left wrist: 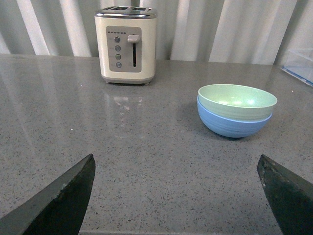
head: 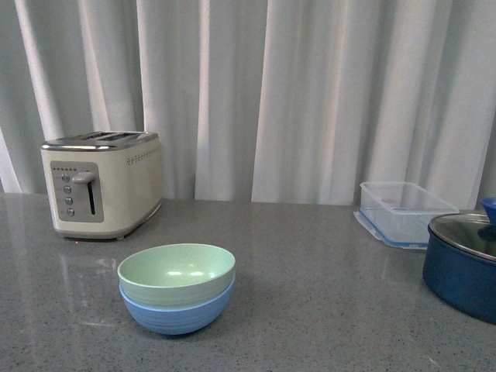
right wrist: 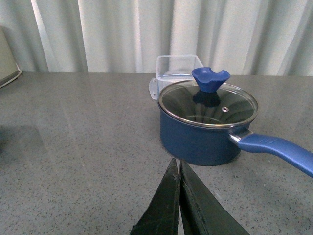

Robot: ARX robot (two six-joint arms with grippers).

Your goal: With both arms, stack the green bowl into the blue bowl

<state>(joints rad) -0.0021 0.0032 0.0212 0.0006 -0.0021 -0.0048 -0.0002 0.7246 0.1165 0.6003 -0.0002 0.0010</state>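
The green bowl (head: 176,270) sits inside the blue bowl (head: 177,314) on the desk (head: 325,294), well apart from the wide-open, empty left hand (left wrist: 178,196). The right hand (right wrist: 179,196) is closed, holding nothing.

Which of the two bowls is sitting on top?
The green bowl is on top, nested inside the blue bowl, which rests on the counter.
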